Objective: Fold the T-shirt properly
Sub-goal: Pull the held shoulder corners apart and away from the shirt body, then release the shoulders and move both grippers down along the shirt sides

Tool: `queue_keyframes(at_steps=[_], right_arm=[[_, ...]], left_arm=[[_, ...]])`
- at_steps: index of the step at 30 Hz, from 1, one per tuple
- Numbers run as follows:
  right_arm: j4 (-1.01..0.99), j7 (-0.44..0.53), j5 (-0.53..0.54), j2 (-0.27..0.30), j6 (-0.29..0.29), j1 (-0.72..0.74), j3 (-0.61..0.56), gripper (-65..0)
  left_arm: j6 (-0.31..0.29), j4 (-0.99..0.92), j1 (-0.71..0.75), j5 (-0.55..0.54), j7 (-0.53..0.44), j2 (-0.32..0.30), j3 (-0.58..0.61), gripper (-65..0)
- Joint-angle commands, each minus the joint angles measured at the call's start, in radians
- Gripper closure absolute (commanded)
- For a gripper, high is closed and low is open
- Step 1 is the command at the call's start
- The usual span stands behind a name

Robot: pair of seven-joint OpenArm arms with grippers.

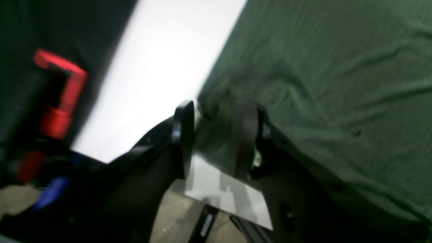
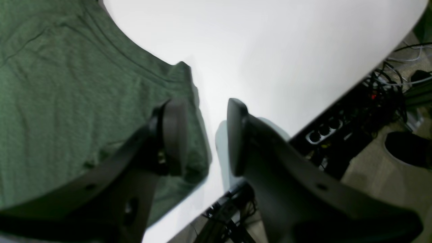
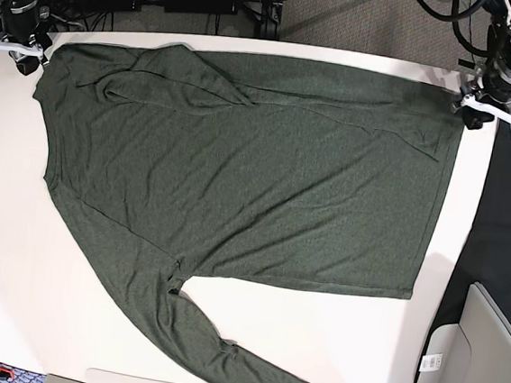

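- Across the white table [image 3: 466, 257] lay the T-shirt [image 3: 239, 172], spread flat and filling most of the top; one long sleeve ran to the near edge, the other lay folded over the body at far left.
- Left gripper [image 1: 216, 138]: jaws apart, released, straddling the far right corner of the cloth; nothing was clamped.
- Right gripper [image 2: 202, 135]: jaws apart, released, one finger over the far left corner, the other over bare table.
- Handling, as a judgement: thin soft knit, light and limp, likely to sag and wrinkle when lifted; hemmed corners and shoulder seams looked the surest places to pinch.
- Hard to make out: the left wrist view was blurred; whether either fingertip touched the cloth could not be told; the neckline was not clearly visible.
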Motion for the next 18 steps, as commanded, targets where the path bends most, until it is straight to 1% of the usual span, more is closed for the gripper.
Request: queue_keyframes(at_steps=[1, 6, 10, 13, 14, 18], right_arm=[[0.039, 0.022, 0.014, 0.014, 0.008, 0.011, 0.006, -20.5], [0.070, 0.025, 0.011, 0.023, 0.011, 0.043, 0.006, -20.5], [0.067, 0.025, 0.009, 0.037, 0.011, 0.107, 0.006, -20.4], [0.062, 0.025, 0.000, 0.038, 0.011, 0.169, 0.000, -20.4], [0.061, 0.025, -0.014, 0.040, 0.011, 0.189, -0.003, -20.5], [0.029, 0.027, -0.126, 0.052, 0.011, 0.285, -0.097, -20.8]], left_arm=[[-0.005, 0.028, -0.002, -0.005, -0.003, -0.013, -0.006, -18.8], [-0.005, 0.039, -0.072, -0.005, 0.024, -0.014, 0.003, -19.0], [-0.006, 0.034, -0.166, -0.005, 0.060, -0.014, 0.006, -19.1], [-0.006, 0.006, -0.252, -0.004, 0.090, -0.019, 0.041, -19.1], [-0.006, -0.009, -0.278, -0.004, 0.093, -0.019, 0.057, -19.2], [-0.006, -0.098, -0.390, -0.002, 0.093, -0.021, 0.107, -19.2]])
